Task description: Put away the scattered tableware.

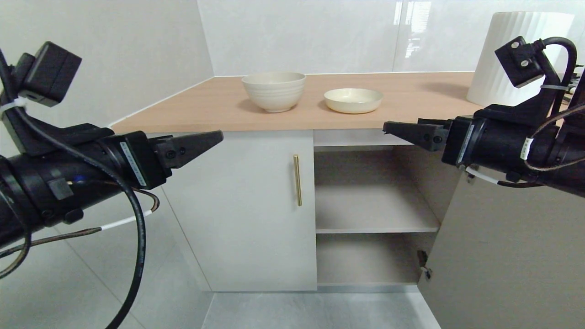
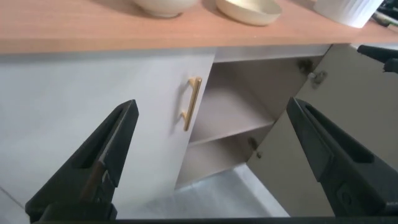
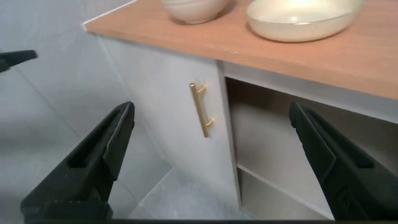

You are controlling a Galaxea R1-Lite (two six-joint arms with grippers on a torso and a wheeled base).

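Note:
A deep ribbed cream bowl (image 1: 274, 91) and a shallow cream dish (image 1: 353, 100) stand side by side on the wooden countertop (image 1: 205, 112). Both arms hover in front of the cabinet, at about counter height. My left gripper (image 1: 218, 135) is open and holds nothing; it is left of the bowl and nearer to me. My right gripper (image 1: 386, 125) is also open and bare, just right of the dish and about level with the counter edge. The left wrist view shows the bowl (image 2: 163, 6) and dish (image 2: 250, 9) beyond the left gripper (image 2: 211, 104). The right wrist view shows the bowl (image 3: 194, 7) and dish (image 3: 301, 18) beyond the right gripper (image 3: 211, 107).
Under the counter, the left cabinet door (image 1: 247, 210) is closed, with a brass handle (image 1: 297, 179). The right door (image 1: 502, 256) stands swung open, showing a bare shelf (image 1: 374, 208) and a lower compartment. A tall white ribbed container (image 1: 512, 55) stands at the back right.

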